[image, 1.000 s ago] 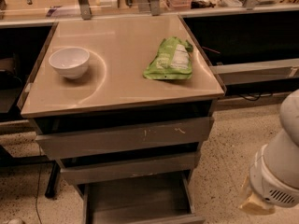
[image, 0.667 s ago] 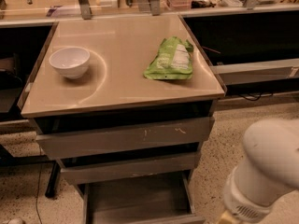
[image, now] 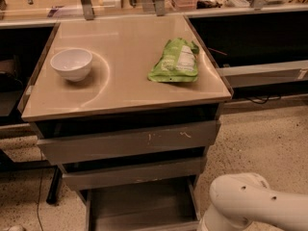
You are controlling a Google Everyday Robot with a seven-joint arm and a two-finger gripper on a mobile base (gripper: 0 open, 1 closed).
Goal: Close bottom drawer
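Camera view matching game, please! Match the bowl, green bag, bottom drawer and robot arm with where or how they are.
1 white bowl; 2 green bag; 3 bottom drawer; 4 robot arm
A pulled open; B left on the tabletop; C bottom right corner; D right on the tabletop
Pairs: 1-B, 2-D, 3-A, 4-C. The gripper is out of view.

Our greys, beige and one green
We see a beige desk [image: 125, 88], white bowl [image: 71, 64], green bag [image: 175, 61], grey bottom drawer [image: 139, 206], speckled floor [image: 262, 138]; white arm [image: 255, 208] lower right, its jaws out of view.
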